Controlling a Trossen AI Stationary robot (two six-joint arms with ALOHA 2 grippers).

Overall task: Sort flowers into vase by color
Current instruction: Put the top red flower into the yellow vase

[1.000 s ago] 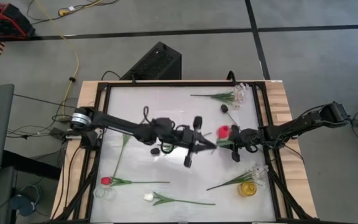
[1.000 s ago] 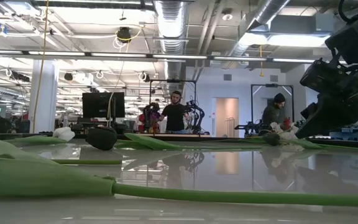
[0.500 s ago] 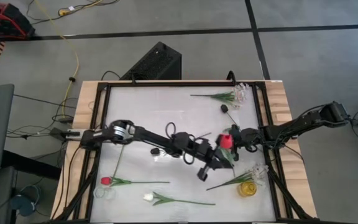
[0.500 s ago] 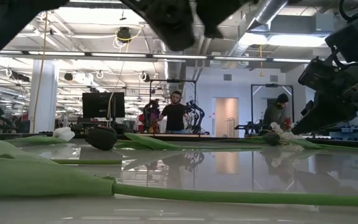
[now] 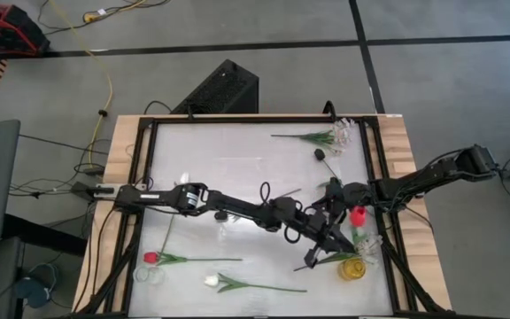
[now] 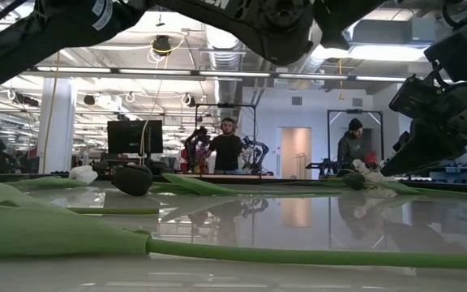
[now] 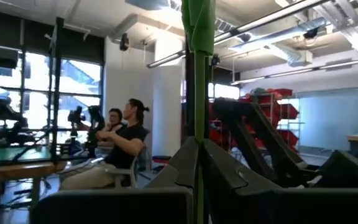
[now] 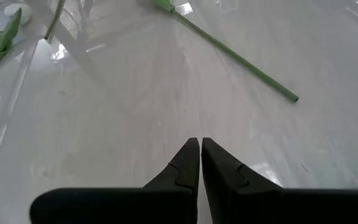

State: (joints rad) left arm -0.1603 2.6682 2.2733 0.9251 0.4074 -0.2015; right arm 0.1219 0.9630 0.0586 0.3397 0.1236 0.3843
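left gripper (image 5: pixel 336 237) pinching a red flower (image 5: pixel 358 215) by its stem above the yellow vase (image 5: pixel 353 268), right gripper (image 8: pixel 199 144) pressed together, empty

Both arms (image 5: pixel 237 208) are matte black, slim jointed links with loose black cables looping off them; one left-arm joint has a silvery round cap; gripper fingers (image 8: pixel 190 163) are black, tapered, seemingly ridged inside
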